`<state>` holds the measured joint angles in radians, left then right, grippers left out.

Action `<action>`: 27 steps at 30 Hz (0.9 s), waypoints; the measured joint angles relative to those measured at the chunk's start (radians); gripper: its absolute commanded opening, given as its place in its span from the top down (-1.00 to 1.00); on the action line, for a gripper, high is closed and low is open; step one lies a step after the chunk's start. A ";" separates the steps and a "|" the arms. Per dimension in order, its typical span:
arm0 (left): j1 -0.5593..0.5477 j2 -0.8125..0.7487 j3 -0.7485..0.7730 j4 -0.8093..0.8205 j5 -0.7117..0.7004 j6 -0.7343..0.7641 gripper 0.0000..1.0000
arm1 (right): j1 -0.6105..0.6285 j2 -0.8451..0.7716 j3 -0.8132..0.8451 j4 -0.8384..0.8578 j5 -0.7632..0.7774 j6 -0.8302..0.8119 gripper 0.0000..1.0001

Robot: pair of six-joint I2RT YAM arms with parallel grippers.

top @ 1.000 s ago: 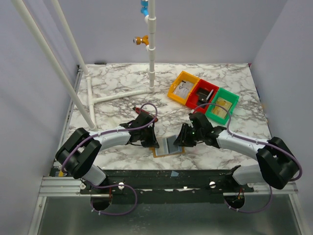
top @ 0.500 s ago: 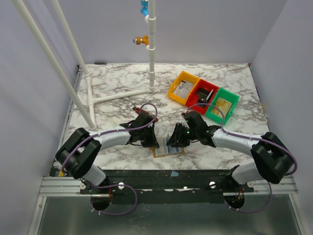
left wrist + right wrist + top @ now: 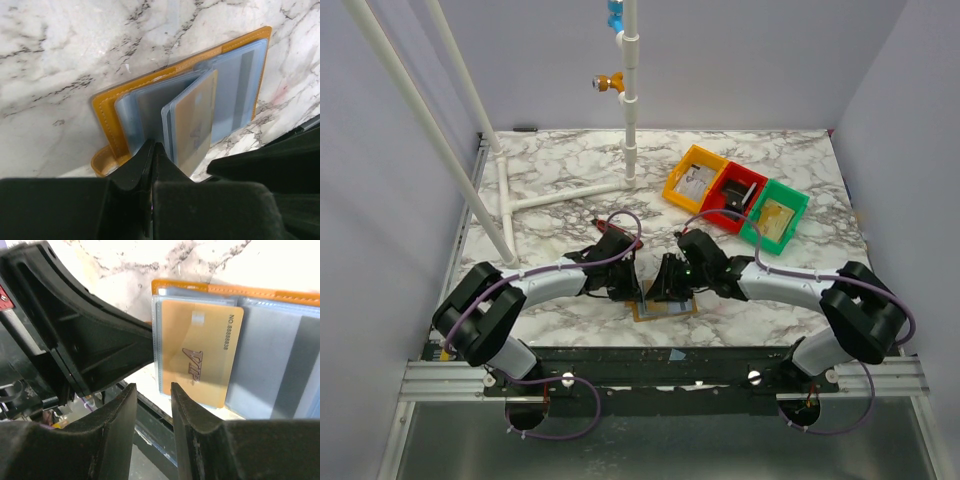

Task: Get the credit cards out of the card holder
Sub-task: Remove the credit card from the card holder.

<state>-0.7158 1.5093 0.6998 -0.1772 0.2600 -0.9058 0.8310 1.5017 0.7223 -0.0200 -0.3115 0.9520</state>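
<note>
The tan leather card holder (image 3: 670, 310) lies open at the table's near edge, its clear sleeves fanned out (image 3: 107, 107). A gold VIP card (image 3: 200, 350) sits in a sleeve that stands half raised (image 3: 192, 125). My left gripper (image 3: 638, 290) is shut, its tips (image 3: 152, 146) pressing on the left sleeves by the holder's spine. My right gripper (image 3: 665, 288) is open (image 3: 153, 386), low over the holder, its fingers just short of the gold card's near end and not touching it. The left gripper's black body (image 3: 90, 345) is close beside it.
Three small bins stand at the back right: orange (image 3: 693, 180), red (image 3: 737, 192) and green (image 3: 775, 215), each with something in it. A white pipe frame (image 3: 630, 120) stands at the back left. The black rail (image 3: 670, 365) runs just beyond the holder's near side.
My right gripper has moved further left over the holder, close to the left gripper. The left gripper has stayed put.
</note>
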 measured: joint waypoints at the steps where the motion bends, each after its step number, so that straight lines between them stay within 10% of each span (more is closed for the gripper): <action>1: 0.000 -0.004 0.000 -0.008 -0.004 0.002 1.00 | 0.000 -0.003 0.006 -0.007 0.014 0.000 0.25; 14: 0.002 -0.185 0.035 -0.192 -0.110 0.064 1.00 | -0.080 -0.019 -0.016 -0.032 0.063 -0.019 0.26; 27: -0.019 -0.009 0.092 -0.153 -0.086 0.076 1.00 | -0.114 0.002 -0.080 0.062 0.011 -0.024 0.28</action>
<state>-0.7349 1.5002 0.7918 -0.3305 0.1738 -0.8303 0.7170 1.5036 0.6418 0.0422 -0.3004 0.9283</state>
